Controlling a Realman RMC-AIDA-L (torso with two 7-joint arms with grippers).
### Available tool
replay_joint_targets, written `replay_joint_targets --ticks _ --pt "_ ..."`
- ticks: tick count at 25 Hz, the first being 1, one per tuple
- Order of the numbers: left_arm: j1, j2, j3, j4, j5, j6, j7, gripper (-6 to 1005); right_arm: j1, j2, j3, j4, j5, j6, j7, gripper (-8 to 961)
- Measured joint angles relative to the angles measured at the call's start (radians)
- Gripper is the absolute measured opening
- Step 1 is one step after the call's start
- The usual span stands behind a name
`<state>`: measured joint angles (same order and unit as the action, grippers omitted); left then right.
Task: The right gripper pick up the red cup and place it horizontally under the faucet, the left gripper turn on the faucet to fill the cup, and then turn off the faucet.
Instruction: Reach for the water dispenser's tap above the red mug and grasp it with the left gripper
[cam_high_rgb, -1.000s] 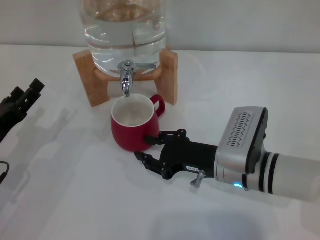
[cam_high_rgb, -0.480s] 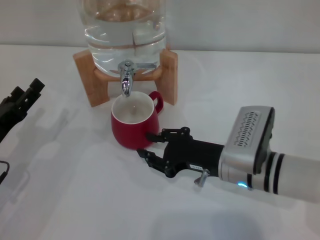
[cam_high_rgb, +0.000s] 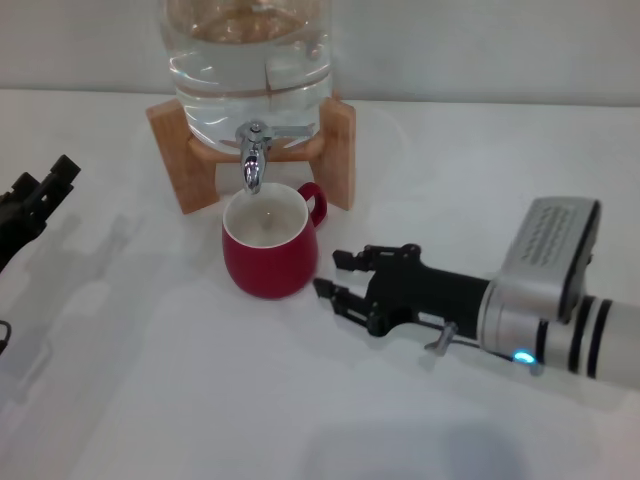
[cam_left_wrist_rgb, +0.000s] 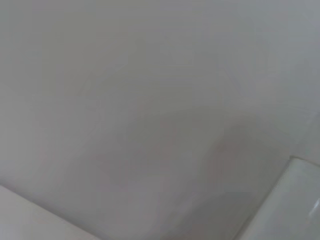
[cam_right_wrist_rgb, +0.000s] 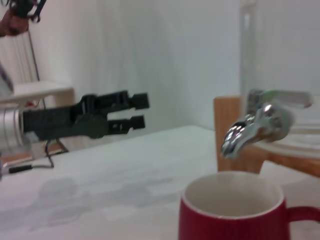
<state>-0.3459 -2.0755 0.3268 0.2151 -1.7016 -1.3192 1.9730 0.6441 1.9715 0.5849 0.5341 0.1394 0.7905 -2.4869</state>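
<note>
Right hand (cam_high_rgb: 335, 275) further off red cup (cam_high_rgb: 268, 247); left hand (cam_right_wrist_rgb: 131, 111) clear via head and rt wrist.

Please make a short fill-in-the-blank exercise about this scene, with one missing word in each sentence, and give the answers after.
1. The squat red ceramic cup stands upright directly under the spout of the shiny chrome ____.
2. The black right gripper has ____ fingers and is apart from the cup.
3. The black left gripper is near the table's ____ edge.
4. The clear glass jar rests on a ____ stand.

Answers: faucet; open; left; wooden
</note>
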Motion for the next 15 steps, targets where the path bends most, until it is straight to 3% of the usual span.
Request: replay_joint_targets --ticks 12,15 --pt "0.0 0.0 0.0 0.002 -0.001 0.009 -0.001 831 -0.035 -0.075 0.134 -0.014 -0.002 0.074 0.064 394" --pt "-0.001 0.0 0.0 0.003 -0.001 0.009 -0.002 831 -0.048 -0.082 0.17 -0.016 -0.009 0.08 0.067 394"
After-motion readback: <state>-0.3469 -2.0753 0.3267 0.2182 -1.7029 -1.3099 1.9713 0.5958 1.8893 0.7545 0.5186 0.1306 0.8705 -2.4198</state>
